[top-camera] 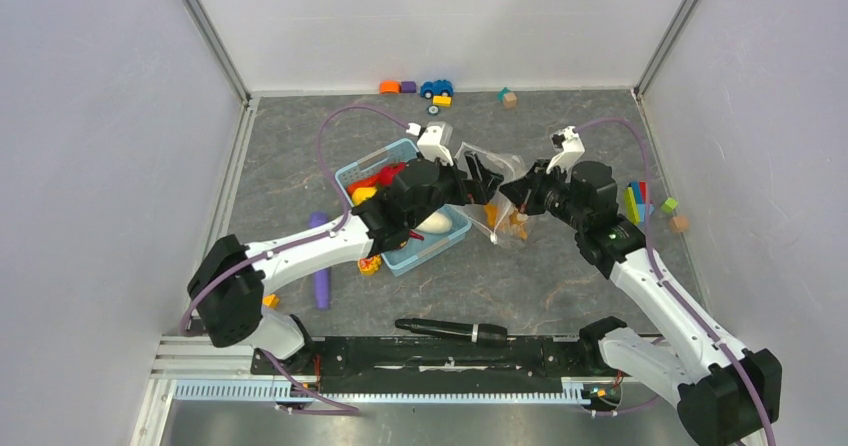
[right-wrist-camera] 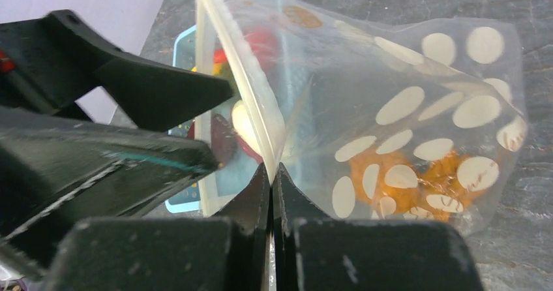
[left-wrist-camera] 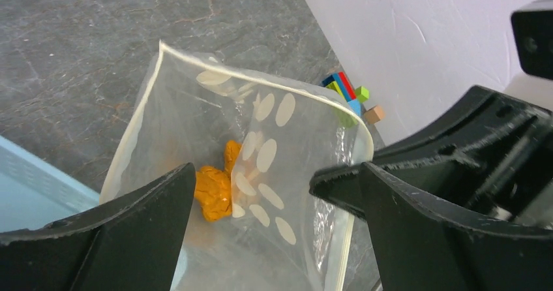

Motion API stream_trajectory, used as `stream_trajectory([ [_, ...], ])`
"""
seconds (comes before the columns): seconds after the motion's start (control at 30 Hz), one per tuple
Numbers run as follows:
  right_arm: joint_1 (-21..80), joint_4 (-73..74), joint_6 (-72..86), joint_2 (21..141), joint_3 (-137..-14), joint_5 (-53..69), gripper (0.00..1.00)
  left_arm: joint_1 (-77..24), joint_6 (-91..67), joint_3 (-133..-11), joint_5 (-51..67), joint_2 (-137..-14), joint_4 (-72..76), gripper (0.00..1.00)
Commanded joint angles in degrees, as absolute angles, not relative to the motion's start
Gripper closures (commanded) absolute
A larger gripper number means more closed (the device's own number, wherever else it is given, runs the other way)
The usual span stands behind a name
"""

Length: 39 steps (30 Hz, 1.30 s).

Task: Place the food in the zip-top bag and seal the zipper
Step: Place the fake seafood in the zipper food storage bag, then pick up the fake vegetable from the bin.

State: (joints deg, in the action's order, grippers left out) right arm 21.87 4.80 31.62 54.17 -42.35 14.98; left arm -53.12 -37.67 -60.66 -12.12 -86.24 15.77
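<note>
Most of the food is not yet bagged. Left of the counter's middle, the basket (top-camera: 440,249) holds the chili (top-camera: 375,178), the yellow round (top-camera: 362,195) and the white oblong (top-camera: 435,222). Other pieces there are half hidden under the left arm. The left gripper (left-wrist-camera: 253,181) reaches across the basket toward the right edge and hangs at the mouth of the bag (top-camera: 497,161), jaws spread wide and holding nothing. The bag stands at the counter's middle, just beside the basket's right side, its mouth gaping toward the left arm. Two orange pieces lie at its bottom. On the bag's right side, the right gripper (right-wrist-camera: 270,173) is clenched on the mouth edge, pinching the zipper (right-wrist-camera: 238,76) strip and holding the bag up. The zipper is unsealed along all the length that shows. As I judge it, the task is at an early stage: two items are in, the rest must be carried over from the basket, and the sealing comes last.
</note>
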Motion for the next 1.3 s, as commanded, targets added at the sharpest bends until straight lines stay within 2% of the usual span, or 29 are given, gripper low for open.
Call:
stream_trajectory([
  [0.0, 21.7, 6.1, 29.5, 54.9, -44.8, 11.3, 1.0, -53.3, -31.4, -58.7, -13.4, -78.7, 12.9, 0.0],
  [0.23, 21.7, 10.0, 25.8, 54.9, -45.3, 2.9, 1.0, -51.6, -32.4, -57.3, -30.1, -73.5, -4.9, 0.0],
  [0.33, 21.7, 10.9, 24.8, 54.7, -45.4, 0.4, 1.0, -47.7, -35.9, -56.4, -32.4, -73.0, -10.1, 0.0],
  [0.53, 21.7, 11.4, 22.5, 54.2, -45.0, -3.8, 1.0, -39.2, -39.6, -53.6, -31.3, -74.3, -11.1, 0.0],
  [0.7, 21.8, 11.8, 21.3, 54.0, -45.0, -4.3, 1.0, -35.8, -33.1, -53.3, -26.9, -79.1, -2.3, 0.0],
  [1.27, 21.7, 11.6, 20.3, 55.3, -45.0, -3.8, 1.0, -29.5, -27.4, -68.8, -18.7, -103.5, -3.0, 0.01],
])
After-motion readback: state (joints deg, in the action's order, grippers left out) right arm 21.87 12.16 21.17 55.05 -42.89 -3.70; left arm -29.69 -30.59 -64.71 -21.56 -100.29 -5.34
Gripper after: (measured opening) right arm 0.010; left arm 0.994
